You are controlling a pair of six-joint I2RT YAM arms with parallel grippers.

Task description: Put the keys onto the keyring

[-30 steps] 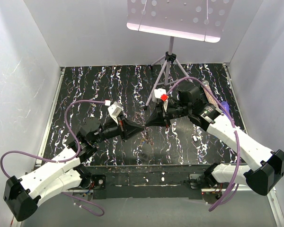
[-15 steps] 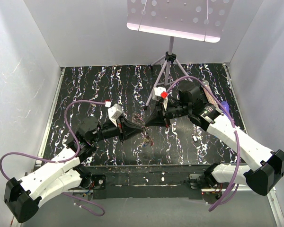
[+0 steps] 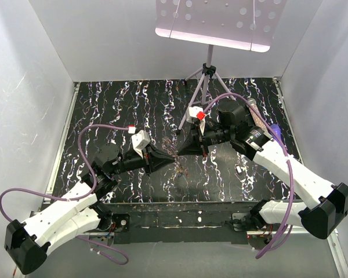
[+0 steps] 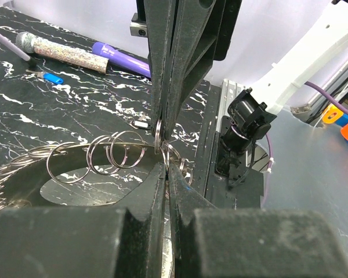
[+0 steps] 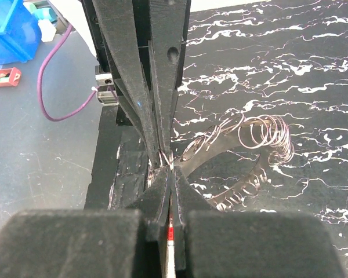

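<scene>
The keyring (image 4: 113,152) is a flat metal loop strung with several small silver rings, hanging between the two grippers above the black table. In the top view it dangles as a short strand (image 3: 178,168) under the meeting fingertips. My left gripper (image 4: 166,165) is shut on the loop's end; it shows in the top view (image 3: 171,155) too. My right gripper (image 5: 170,169) meets it tip to tip, shut on a ring of the same loop (image 5: 261,134); a thin red sliver sits deep between its jaws. From above it (image 3: 180,151) comes in from the right. I cannot make out the keys.
A glittery microphone (image 4: 64,50), a purple cylinder (image 4: 120,59) and a small blue piece (image 4: 52,77) lie by the table's right edge. A tripod stand (image 3: 206,81) rises at the back middle. A small pale item (image 3: 239,169) lies under the right arm.
The left wrist has shifted slightly toward the near edge and the dangling strand has swung a little. Both grippers stay shut, tip to tip.
</scene>
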